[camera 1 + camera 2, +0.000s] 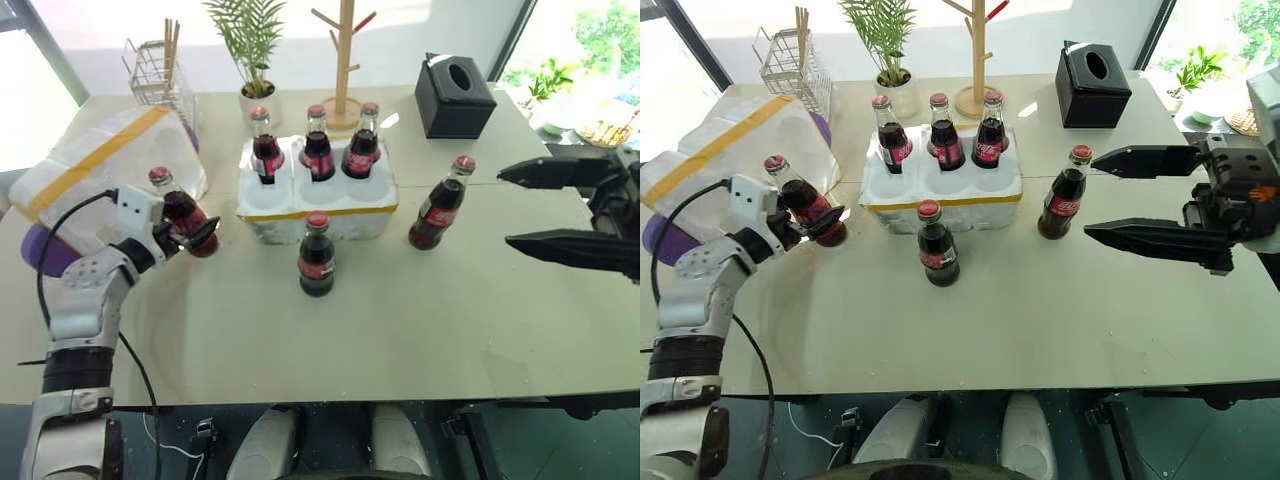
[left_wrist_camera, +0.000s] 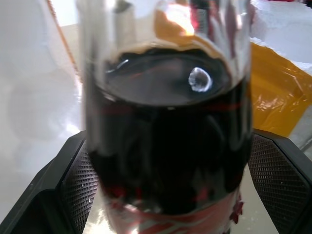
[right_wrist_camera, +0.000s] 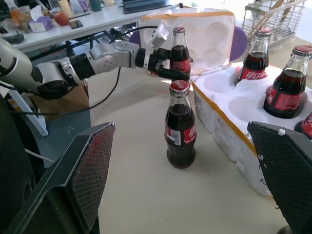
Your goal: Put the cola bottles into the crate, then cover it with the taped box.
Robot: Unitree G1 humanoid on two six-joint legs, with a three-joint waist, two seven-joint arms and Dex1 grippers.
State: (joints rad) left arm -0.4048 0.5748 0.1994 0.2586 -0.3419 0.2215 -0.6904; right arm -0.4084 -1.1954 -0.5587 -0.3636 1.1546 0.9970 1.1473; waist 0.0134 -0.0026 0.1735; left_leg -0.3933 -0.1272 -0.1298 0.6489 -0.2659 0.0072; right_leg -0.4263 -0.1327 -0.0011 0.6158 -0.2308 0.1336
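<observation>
The white foam crate (image 1: pixel 272 196) sits mid-table, and three cola bottles (image 1: pixel 318 150) stand in its back wells. One bottle (image 1: pixel 317 258) stands on the table just in front of it. Another bottle (image 1: pixel 440 208) stands to its right. A further bottle (image 1: pixel 172 208) stands to the left against the taped box (image 1: pixel 100 160), which lies on its side. My left gripper (image 1: pixel 198 233) is open, one finger on each side of that left bottle's body. My right gripper (image 1: pixel 505 208) hangs open above the table, pointing left, a little right of the right-hand bottle.
A black tissue box (image 1: pixel 455 95), a wooden mug tree (image 1: pixel 345 60), a potted plant (image 1: pixel 255 60) and a wire rack (image 1: pixel 160 75) line the far edge of the table (image 1: pixel 400 320). Something purple (image 1: pixel 45 250) lies under the taped box.
</observation>
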